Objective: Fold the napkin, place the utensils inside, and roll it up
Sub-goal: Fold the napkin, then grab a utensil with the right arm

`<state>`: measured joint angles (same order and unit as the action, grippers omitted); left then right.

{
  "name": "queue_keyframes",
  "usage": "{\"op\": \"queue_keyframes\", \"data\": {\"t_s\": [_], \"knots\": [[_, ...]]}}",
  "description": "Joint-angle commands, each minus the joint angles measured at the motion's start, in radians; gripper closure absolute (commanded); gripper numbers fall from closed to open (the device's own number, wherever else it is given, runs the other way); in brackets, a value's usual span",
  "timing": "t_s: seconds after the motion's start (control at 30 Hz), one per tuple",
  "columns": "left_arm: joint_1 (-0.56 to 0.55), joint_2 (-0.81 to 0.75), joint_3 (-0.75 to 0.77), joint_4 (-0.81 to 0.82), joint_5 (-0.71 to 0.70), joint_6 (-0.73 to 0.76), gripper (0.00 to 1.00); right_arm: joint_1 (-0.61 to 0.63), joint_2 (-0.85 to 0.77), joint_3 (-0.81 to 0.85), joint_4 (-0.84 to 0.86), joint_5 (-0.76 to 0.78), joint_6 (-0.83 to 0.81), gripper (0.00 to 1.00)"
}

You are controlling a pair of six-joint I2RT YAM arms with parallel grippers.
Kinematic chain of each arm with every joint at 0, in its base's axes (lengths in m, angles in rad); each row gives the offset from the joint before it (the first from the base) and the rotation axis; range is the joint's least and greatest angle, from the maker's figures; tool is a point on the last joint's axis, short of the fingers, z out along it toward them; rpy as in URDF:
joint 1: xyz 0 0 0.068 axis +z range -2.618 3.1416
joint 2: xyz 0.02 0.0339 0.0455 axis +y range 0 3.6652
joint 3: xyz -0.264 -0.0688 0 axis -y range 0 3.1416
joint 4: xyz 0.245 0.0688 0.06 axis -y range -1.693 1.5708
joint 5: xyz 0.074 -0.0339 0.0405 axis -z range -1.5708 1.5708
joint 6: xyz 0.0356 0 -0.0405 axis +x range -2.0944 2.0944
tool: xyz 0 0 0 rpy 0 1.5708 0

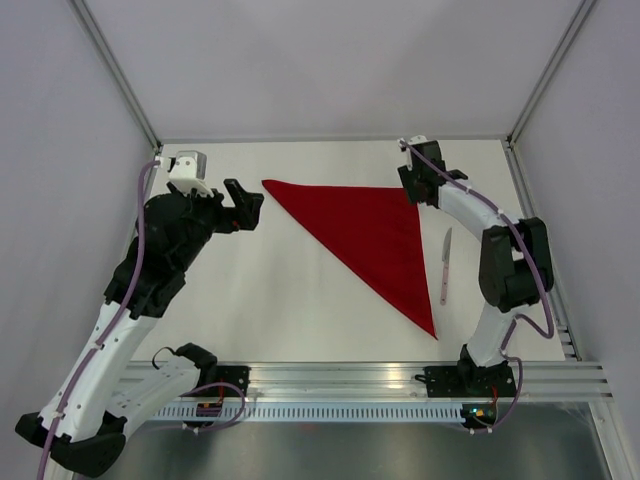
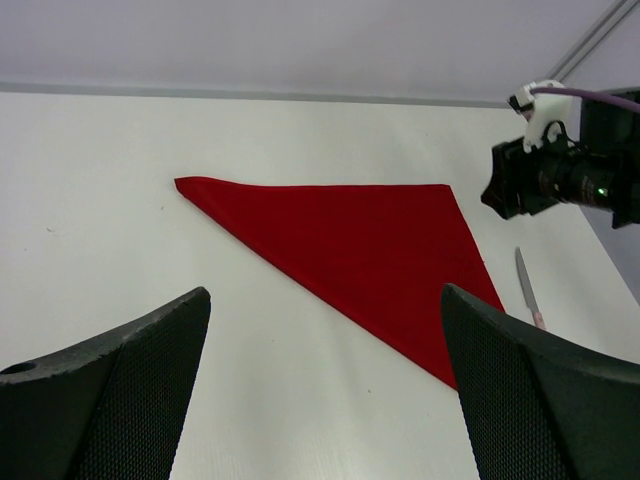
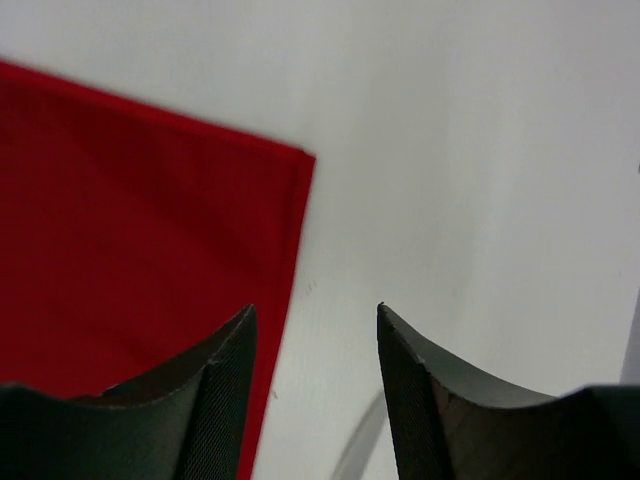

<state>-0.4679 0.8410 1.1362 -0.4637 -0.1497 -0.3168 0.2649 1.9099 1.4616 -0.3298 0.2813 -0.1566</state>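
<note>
Top view: I see the napkin point(image 1: 370, 235) folded triangular (knife point(image 1: 446, 265) beside it). Left hand point(image 1: 250, 205) and right hand point(image 1: 418, 193) spread, empty.

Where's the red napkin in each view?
Top external: napkin centre-right, folded into a triangle.
Left wrist: centre of frame, same triangle.
Right wrist: left half, only one corner showing.
Shared landmark: right gripper, open, by the napkin's far right corner, seen in all three views.

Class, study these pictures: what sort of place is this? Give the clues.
Probably a robotics lab test cell, not a dining room: two robot arms bolted to a metal rail, a white table boxed in by plain panels, and a napkin and knife laid out.
</note>
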Motion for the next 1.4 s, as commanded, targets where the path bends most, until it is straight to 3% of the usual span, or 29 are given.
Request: {"op": "queue_keyframes", "data": {"t_s": [0.0, 0.2, 0.37, 1.13, 1.37], "knots": [[-0.002, -0.016, -0.019, 0.046, 0.035, -0.031, 0.00, -0.044, -0.175, -0.153, -0.127, -0.007, 0.035, 0.44], [-0.002, -0.025, -0.052, 0.071, 0.067, -0.047, 0.00, -0.111, -0.371, -0.458, -0.172, -0.073, 0.009, 0.47], [-0.002, -0.033, -0.070, 0.083, 0.087, -0.061, 0.00, -0.131, -0.408, -0.541, -0.215, -0.139, -0.004, 0.49], [-0.002, -0.037, -0.079, 0.086, 0.091, -0.067, 0.00, -0.220, -0.233, -0.455, -0.379, -0.258, -0.023, 0.53], [-0.002, -0.034, -0.079, 0.092, 0.091, -0.067, 0.00, -0.256, -0.155, -0.425, -0.394, -0.323, -0.038, 0.59]]}}
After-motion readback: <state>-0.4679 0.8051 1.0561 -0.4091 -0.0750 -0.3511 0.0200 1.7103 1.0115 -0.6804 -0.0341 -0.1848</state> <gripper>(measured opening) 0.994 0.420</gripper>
